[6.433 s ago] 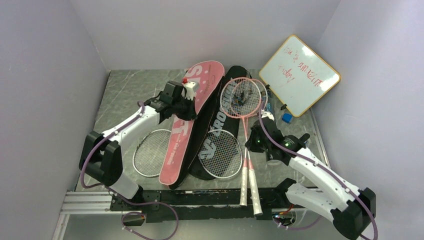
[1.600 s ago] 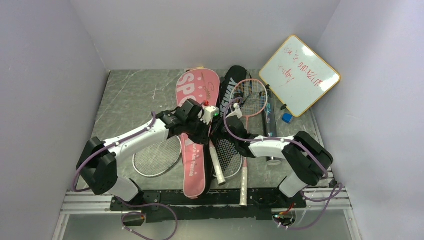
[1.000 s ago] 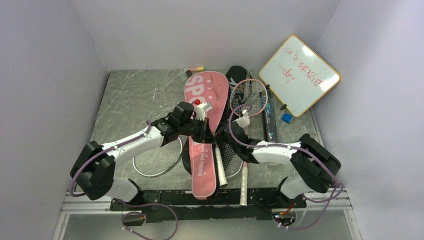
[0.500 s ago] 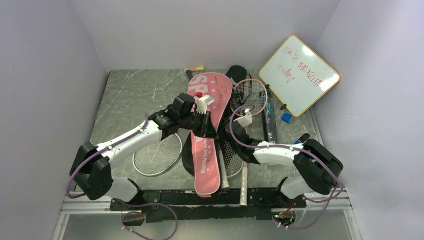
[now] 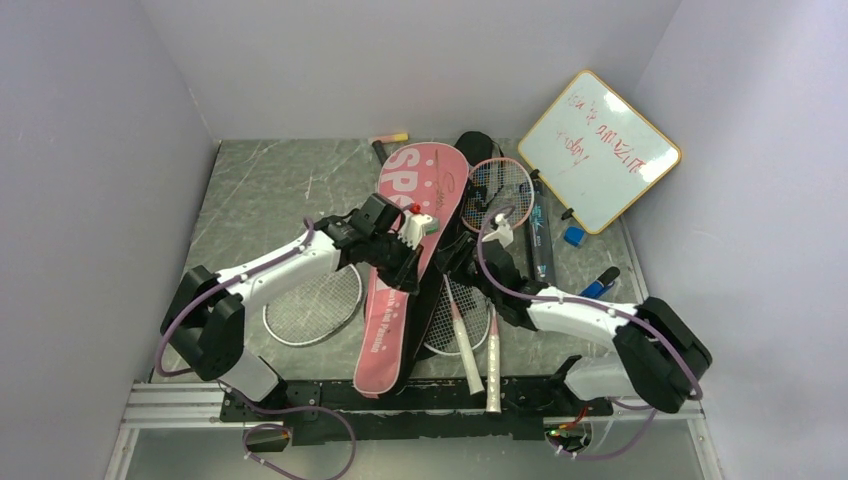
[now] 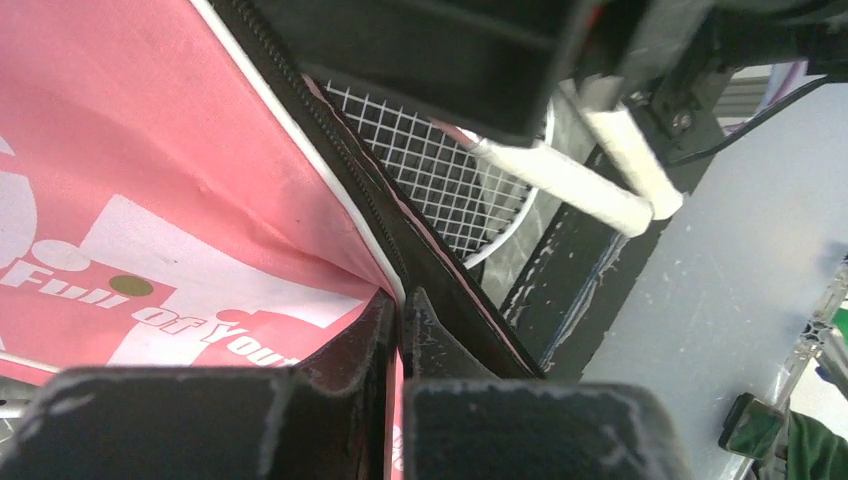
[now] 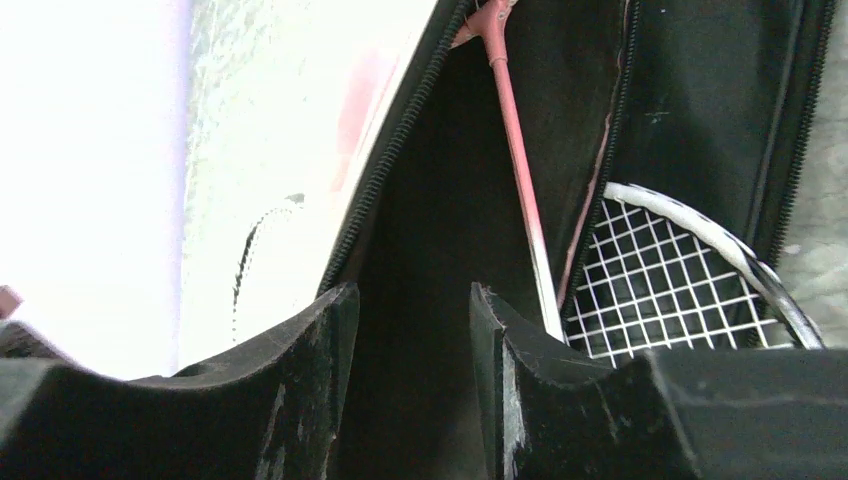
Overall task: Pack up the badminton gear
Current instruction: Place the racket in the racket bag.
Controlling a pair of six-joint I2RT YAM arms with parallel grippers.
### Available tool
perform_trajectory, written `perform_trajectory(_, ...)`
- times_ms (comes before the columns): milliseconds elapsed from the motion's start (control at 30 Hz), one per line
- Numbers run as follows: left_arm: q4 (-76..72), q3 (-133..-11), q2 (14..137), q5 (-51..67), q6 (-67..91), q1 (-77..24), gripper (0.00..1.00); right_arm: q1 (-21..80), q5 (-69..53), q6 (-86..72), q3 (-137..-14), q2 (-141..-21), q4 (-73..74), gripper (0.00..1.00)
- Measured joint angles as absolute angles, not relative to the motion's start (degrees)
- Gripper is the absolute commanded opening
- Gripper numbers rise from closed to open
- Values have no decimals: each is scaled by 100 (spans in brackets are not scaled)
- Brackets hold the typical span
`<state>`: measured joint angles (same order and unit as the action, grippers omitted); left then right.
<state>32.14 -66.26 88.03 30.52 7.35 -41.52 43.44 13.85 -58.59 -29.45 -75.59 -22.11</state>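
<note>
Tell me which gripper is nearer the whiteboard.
Right. The right gripper is over the black cover, left of the whiteboard, toward the near edge; the left gripper, shut on the pink cover, is farther left.

The pink "SPORT" cover (image 5: 400, 270) is laid lengthwise, unzipped along one edge, beside the black cover (image 5: 476, 147). A white-framed racket (image 5: 312, 305) is seen at its left. A pink-framed racket (image 5: 500, 188) and a dark tube (image 5: 541, 240) are seen at its right.
</note>
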Motion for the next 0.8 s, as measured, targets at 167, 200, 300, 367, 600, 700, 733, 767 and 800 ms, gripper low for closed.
perform_trajectory(167, 3203, -6375, 8801, 2910, 517, -4143, 5, 4261, 1149, -5336, -3105, -6993, -1245, 50)
perform_trajectory(200, 3177, -6329, 8801, 2899, 499, -4143, 5, 4261, 1122, -5214, -3131, -6877, -1046, 50)
perform_trajectory(300, 3144, -6243, 8801, 2862, 449, -4143, 5, 4261, 967, -4904, -3199, -6532, -390, 54)
perform_trajectory(367, 3122, -6222, 8801, 2862, 410, -4143, 5, 4261, 840, -4713, -3221, -6329, 91, 56)
perform_trajectory(600, 3100, -6208, 8799, 2864, 386, -4143, 5, 4265, 296, -4270, -3190, -5937, 1568, 58)
perform_trajectory(700, 3100, -6208, 8799, 2864, 386, -4143, 5, 4305, 84, -4209, -3094, -5822, 1852, 58)
perform_trajectory(733, 3100, -6208, 8799, 2864, 388, -4143, 5, 4327, 8, -4198, -3050, -5813, 1918, 58)
perform_trajectory(767, 3100, -6208, 8799, 2864, 388, -4143, 5, 4362, -60, -4195, -3013, -5817, 1977, 58)
perform_trajectory(800, 3100, -6208, 8799, 2864, 388, -4143, 5, 4405, -108, -4195, -2985, -5828, 2021, 58)
